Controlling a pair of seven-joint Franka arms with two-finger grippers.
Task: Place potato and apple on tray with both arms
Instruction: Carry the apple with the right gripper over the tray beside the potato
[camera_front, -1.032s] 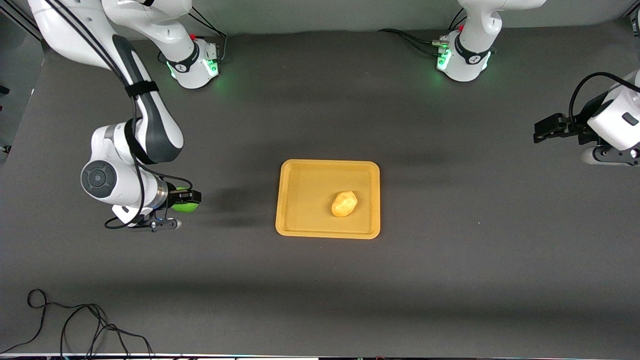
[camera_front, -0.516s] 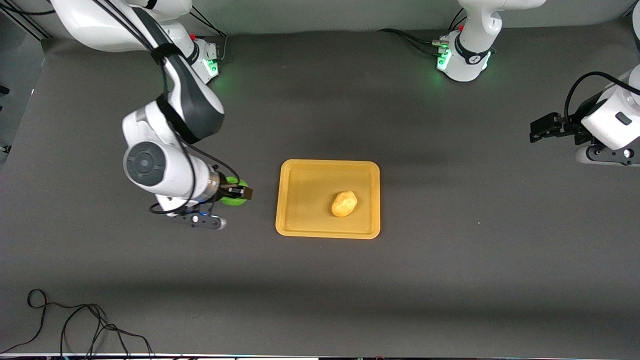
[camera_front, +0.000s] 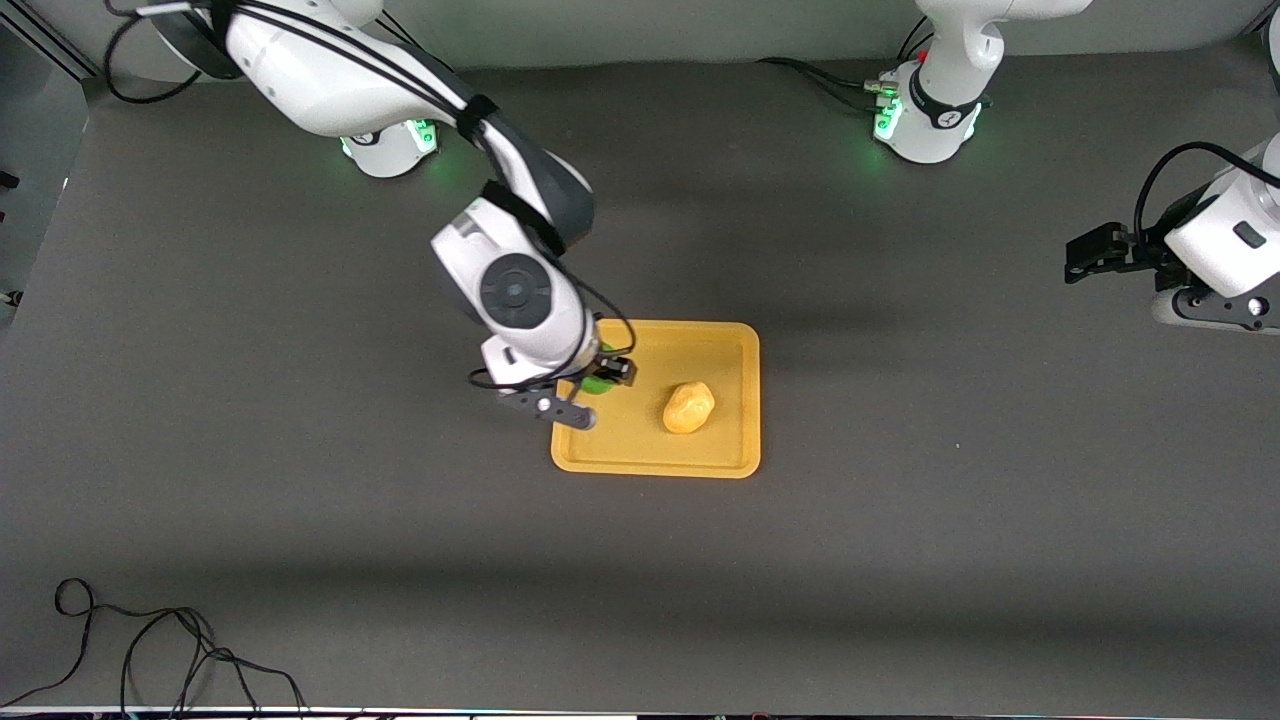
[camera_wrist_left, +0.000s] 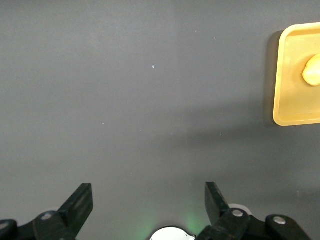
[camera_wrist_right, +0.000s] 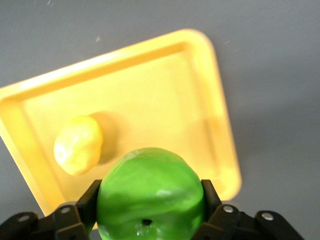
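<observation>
The yellow-orange tray (camera_front: 650, 455) lies mid-table with the yellow-tan potato (camera_front: 688, 407) on it. My right gripper (camera_front: 606, 376) is shut on the green apple (camera_front: 597, 384) and holds it over the tray's end toward the right arm's side. In the right wrist view the apple (camera_wrist_right: 150, 192) fills the space between the fingers, with the tray (camera_wrist_right: 165, 95) and potato (camera_wrist_right: 78, 144) below. My left gripper (camera_front: 1090, 252) is open and empty, up over the left arm's end of the table; in its wrist view (camera_wrist_left: 148, 202) the tray's corner (camera_wrist_left: 290, 80) and the potato's edge (camera_wrist_left: 312, 70) show.
A black cable (camera_front: 150, 650) lies coiled at the table's near corner on the right arm's end. The two arm bases (camera_front: 385, 140) (camera_front: 925, 120) stand along the table's edge farthest from the front camera.
My right arm has carried the apple from the right arm's end of the table to over the tray. My left gripper has barely shifted.
</observation>
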